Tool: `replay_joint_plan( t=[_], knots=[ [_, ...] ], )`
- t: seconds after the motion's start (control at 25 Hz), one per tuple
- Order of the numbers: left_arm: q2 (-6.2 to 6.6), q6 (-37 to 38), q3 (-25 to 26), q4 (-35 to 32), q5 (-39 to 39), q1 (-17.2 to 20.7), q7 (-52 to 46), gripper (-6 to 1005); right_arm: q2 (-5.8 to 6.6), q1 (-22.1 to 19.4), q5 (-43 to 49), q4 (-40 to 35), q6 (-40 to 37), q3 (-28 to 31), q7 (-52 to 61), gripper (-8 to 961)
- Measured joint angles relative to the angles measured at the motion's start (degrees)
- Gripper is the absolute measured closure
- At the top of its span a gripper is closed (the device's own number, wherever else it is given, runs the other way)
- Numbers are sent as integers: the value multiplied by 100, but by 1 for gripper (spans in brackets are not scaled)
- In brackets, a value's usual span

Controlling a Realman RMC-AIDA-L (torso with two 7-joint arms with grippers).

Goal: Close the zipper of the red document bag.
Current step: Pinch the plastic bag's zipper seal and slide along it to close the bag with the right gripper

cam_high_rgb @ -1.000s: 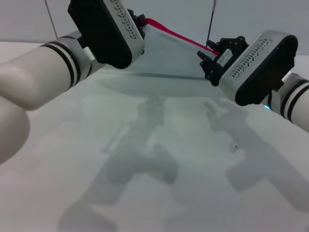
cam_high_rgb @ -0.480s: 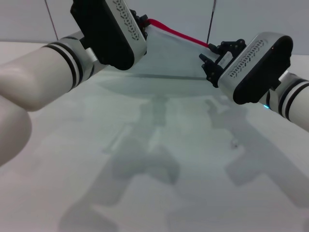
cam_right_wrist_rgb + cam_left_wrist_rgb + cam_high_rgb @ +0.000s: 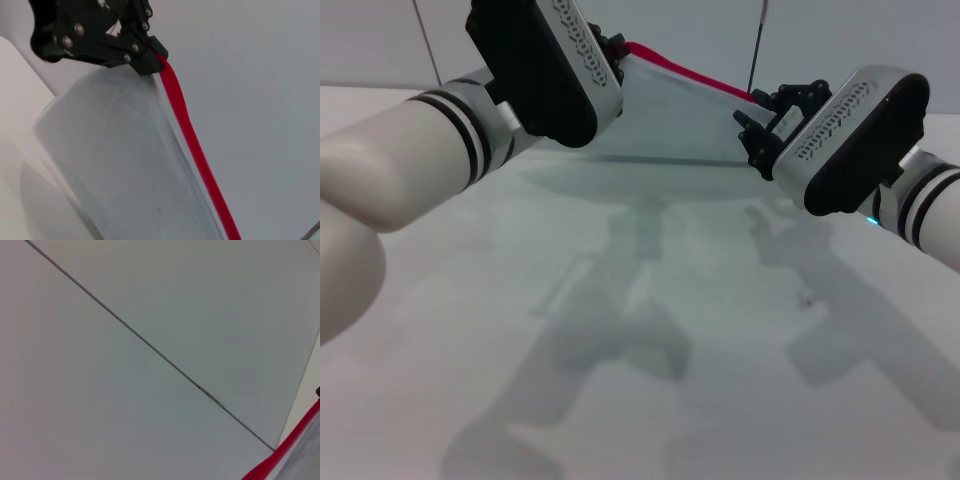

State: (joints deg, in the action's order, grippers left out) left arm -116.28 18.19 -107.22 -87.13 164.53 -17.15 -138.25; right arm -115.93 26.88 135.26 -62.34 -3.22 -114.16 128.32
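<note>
- White table (image 3: pixel 650 350) under both arms; pale wall behind.
- Red document bag (image 3: pixel 670 120) held up off the table, zipper (image 3: pixel 685 70) along its top edge.
- Left gripper (image 3: pixel 145 57) clamped on the zipper's left end.
- Right gripper (image 3: pixel 752 108) at the zipper's right end; finger state cannot be told.

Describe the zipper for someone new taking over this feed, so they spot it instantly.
Look between the two arms at the far side of the white table, where the left gripper holds up a see-through pale bag, with the right gripper, its finger state unclear, at its other end. The zipper is the thin strip along the bag's top edge, running from one gripper to the other. It is the only bright red thing in view.
</note>
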Motion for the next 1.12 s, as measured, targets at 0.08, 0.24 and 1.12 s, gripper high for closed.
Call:
replay_joint_plan(
  t=[0.08, 0.24, 1.12],
  knots=[
    [0, 0, 0, 2, 0, 5, 0, 944, 0, -5, 0, -4, 4, 4, -5, 702],
    [0, 0, 0, 3, 0, 8, 0, 944, 0, -9, 0, -6, 6, 29, -10, 702],
    [0, 0, -26, -62, 0, 17, 9, 942, 0, 57, 52, 97, 16, 189, -35, 703]
  ],
)
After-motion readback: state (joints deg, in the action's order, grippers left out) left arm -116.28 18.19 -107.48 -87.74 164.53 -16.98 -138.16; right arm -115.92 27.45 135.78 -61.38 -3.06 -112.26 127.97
